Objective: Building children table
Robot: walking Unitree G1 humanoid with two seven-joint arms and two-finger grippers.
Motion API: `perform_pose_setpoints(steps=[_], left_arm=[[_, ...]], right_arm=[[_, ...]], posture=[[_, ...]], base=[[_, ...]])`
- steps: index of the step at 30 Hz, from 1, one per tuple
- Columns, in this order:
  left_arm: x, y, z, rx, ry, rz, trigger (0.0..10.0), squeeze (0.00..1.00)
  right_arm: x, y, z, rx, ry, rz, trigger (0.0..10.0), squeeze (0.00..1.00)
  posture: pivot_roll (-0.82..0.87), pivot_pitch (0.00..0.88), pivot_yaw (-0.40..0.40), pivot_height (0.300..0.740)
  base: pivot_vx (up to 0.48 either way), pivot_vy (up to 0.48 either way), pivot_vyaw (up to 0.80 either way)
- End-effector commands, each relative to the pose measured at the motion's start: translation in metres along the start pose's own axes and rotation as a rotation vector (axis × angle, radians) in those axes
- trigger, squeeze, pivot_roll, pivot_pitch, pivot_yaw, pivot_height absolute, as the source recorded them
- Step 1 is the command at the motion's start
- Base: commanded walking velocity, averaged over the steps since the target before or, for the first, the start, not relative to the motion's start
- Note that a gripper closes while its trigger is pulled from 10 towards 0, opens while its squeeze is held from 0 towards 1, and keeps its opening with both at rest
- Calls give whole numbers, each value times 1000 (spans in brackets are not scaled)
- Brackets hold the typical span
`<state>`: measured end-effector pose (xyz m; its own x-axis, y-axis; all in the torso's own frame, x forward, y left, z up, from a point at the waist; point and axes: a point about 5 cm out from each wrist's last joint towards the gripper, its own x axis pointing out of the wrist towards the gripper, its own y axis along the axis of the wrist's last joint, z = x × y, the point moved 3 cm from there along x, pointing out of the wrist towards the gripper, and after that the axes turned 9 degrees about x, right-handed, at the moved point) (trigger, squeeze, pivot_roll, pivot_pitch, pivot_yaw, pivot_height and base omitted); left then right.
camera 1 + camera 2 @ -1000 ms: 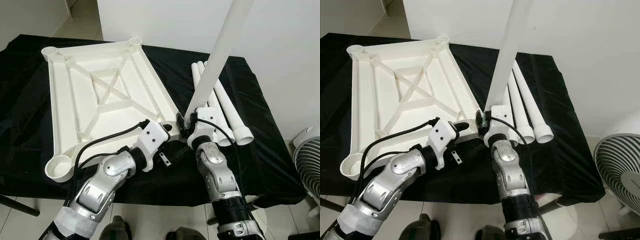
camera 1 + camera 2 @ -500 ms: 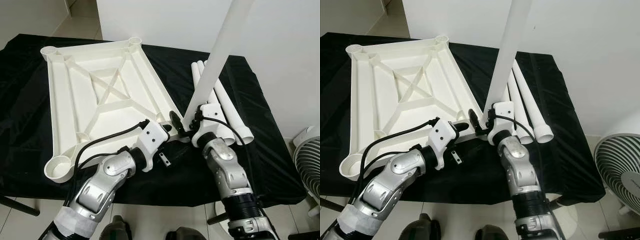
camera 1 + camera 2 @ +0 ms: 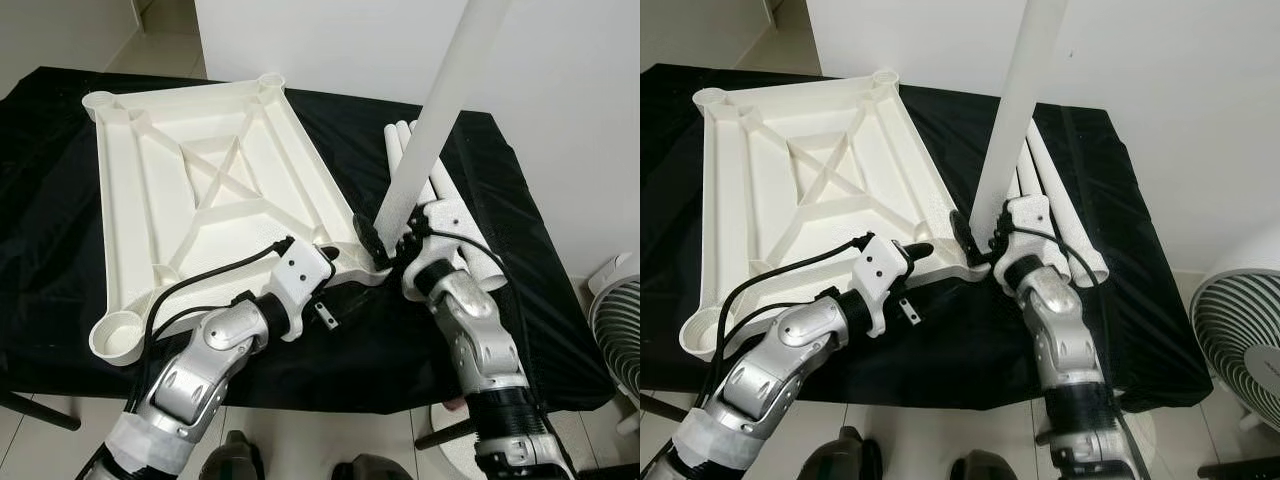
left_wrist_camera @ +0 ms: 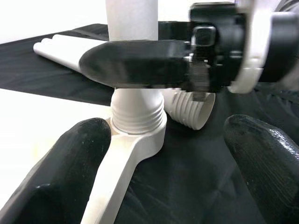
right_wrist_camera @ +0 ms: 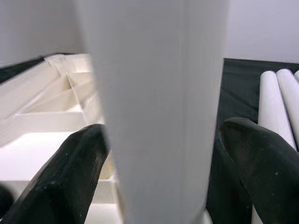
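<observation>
The white table top [image 3: 130,200] lies upside down on the black cloth. One white table leg [image 3: 430,130] stands upright in the near right corner socket [image 4: 138,126], its threaded end partly in. My right gripper [image 5: 159,140] is open around this leg just above the socket, one finger [image 3: 965,232] crossing its near side. My left gripper [image 4: 170,135] is open at the same corner. One of its fingers [image 4: 70,172] rests against the top's rim and the other stays apart over the cloth.
Three spare white legs [image 3: 1070,230] lie side by side on the cloth to the right of the standing leg. A white wall rises behind the table. A white fan [image 3: 1240,340] stands on the floor at the right. The table's front edge is just below my forearms.
My right wrist has swung around the upright leg from its near side to its right side, still at the leg. The left arm has hardly moved.
</observation>
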<state>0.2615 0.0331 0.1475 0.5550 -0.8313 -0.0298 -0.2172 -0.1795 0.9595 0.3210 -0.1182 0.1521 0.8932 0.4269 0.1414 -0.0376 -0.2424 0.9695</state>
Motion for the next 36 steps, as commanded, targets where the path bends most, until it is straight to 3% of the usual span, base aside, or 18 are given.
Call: perform_pose_setpoints(steps=[1,3,5,7,12,13,14,15,19,26,27,33,36], left_arm=[[-2,-2,1,-8,-23,-11,10000,0],[-2,-2,1,-7,-23,-11,10000,0],[-2,-2,0,-6,-28,-13,10000,0],[-2,-2,0,-6,-28,-13,10000,0],[-2,-2,0,-7,-40,-15,10000,0],[-1,-2,1,-6,-43,-15,10000,0],[-1,-2,1,-5,-45,-14,10000,0],[0,-2,0,-4,-46,-14,10000,0],[0,-2,0,-4,-46,-13,10000,0],[-2,-1,-15,24,5,-18,10000,0],[-3,0,-20,34,18,-20,10000,0],[-3,2,-33,60,60,-21,10000,0],[-2,4,-39,79,87,-22,10000,0]], right_arm=[[-9,7,-7,20,26,50,10000,0],[-10,8,-8,25,31,56,10000,0],[-29,9,-14,18,34,73,10000,0],[-29,9,-14,18,34,73,10000,0],[-45,2,-7,22,-9,37,10000,0],[-48,0,-5,18,-18,31,5569,0],[-50,0,-3,15,-23,27,5569,0],[-53,-1,-4,17,-19,26,0,0],[-54,-1,-4,20,-20,23,0,0],[-54,-9,-3,23,-4,-6,0,0],[-51,-13,-2,26,-10,-20,10000,0],[-38,-15,1,26,-19,-30,10000,0],[-23,-11,4,13,-28,-13,10000,0]], posture=[[-38,39,-29,740],[-38,39,-29,740],[-45,43,-22,740],[-45,43,-22,740],[-64,51,-12,740],[-68,52,-9,740],[-68,52,-9,740],[-70,52,-8,740],[-71,53,-8,740],[-59,49,-14,740],[-52,47,-16,740],[-44,45,-17,740],[-38,42,-17,740]], base=[[0,0,0],[0,0,0],[0,0,0],[0,0,0],[0,0,0],[0,0,0],[0,0,0],[0,0,0],[0,0,0],[0,0,0],[0,0,0],[0,0,0],[0,0,0]])
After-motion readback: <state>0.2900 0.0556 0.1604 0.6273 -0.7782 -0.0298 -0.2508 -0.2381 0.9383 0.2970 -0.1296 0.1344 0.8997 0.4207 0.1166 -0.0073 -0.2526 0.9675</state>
